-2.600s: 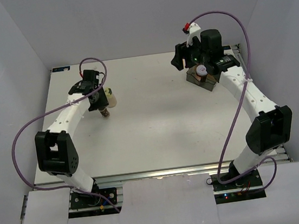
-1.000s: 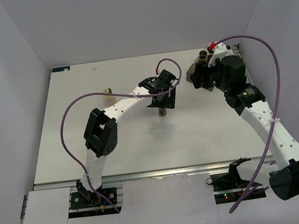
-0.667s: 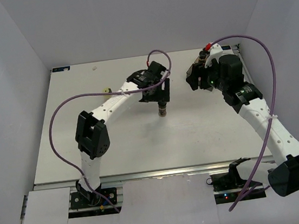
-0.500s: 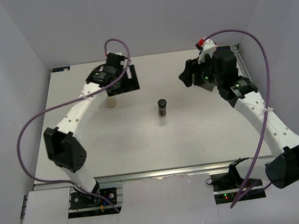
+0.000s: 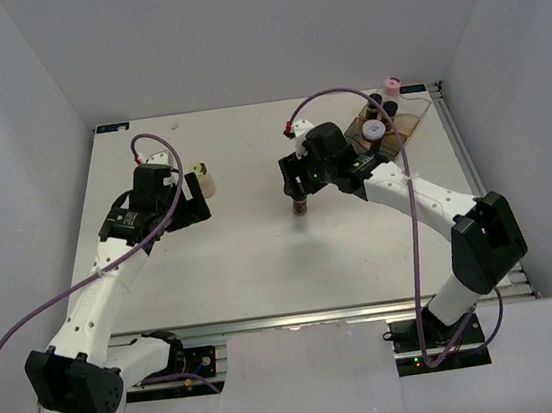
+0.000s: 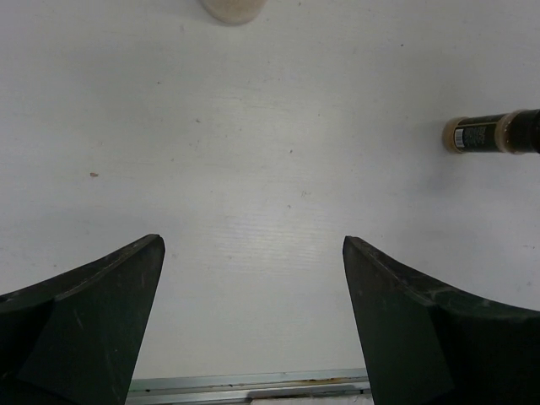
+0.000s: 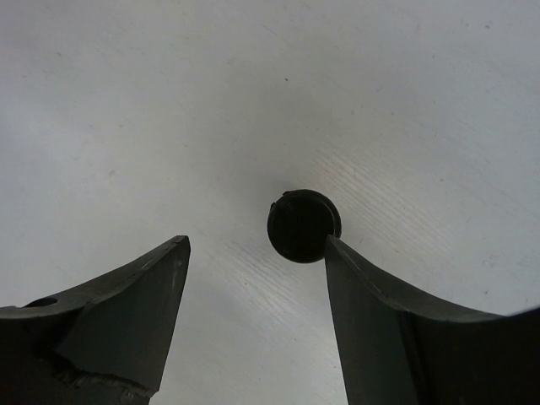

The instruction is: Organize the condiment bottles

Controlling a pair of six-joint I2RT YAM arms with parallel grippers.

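A dark brown bottle with a black cap (image 5: 299, 204) stands upright mid-table. My right gripper (image 5: 297, 186) hovers just above it, open. In the right wrist view the black cap (image 7: 302, 224) lies just past the tips, against the right finger (image 7: 371, 304), and nothing is between the jaws of the right gripper (image 7: 255, 241). A cream bottle (image 5: 202, 181) stands at the left. My left gripper (image 5: 188, 207) is beside it, open wide and empty (image 6: 251, 245). The left wrist view shows the cream bottle (image 6: 234, 8) at its top edge and the dark bottle (image 6: 477, 134) far right.
An amber-tinted clear tray (image 5: 415, 121) sits at the back right. It holds a pink-capped bottle (image 5: 391, 86), a white-capped jar (image 5: 374, 130) and two black-capped bottles (image 5: 382, 109). The table's metal front rail (image 6: 253, 386) shows under the left fingers.
The left gripper opened, left the dark bottle standing mid-table and swung back to the left beside the cream bottle. The right arm moved from the tray to above the dark bottle.
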